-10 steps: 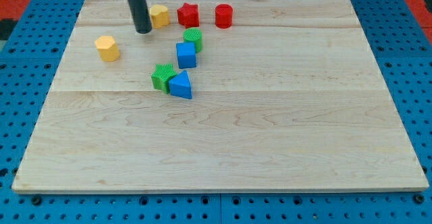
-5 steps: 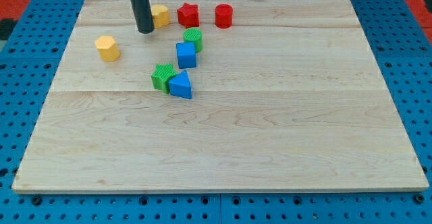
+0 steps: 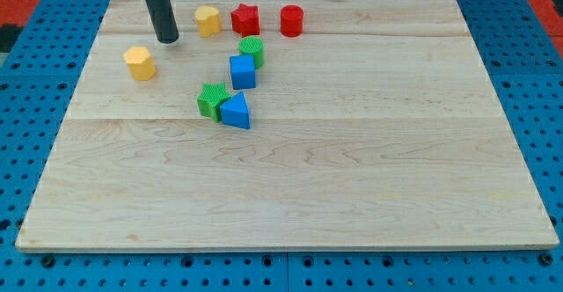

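My tip [image 3: 166,39] rests on the wooden board [image 3: 352,178] near the view's top left. It touches no block. The nearest one is a yellow block [image 3: 139,62] just below and left of it. A second yellow block [image 3: 208,19] lies to its right, with a small gap between them. Further right along the top stand a red star block [image 3: 245,18] and a red cylinder [image 3: 291,19]. Below these sit a green block [image 3: 252,50] against a blue cube [image 3: 243,71], then a green star block [image 3: 212,99] touching a blue triangular block [image 3: 236,111].
The board lies on a blue pegboard table [image 3: 35,81] that surrounds it on all sides. A red patch [image 3: 22,2] shows at the view's top left corner.
The rod has slid to the view's left, away from the upper yellow block and closer to the left yellow block. No block has moved.
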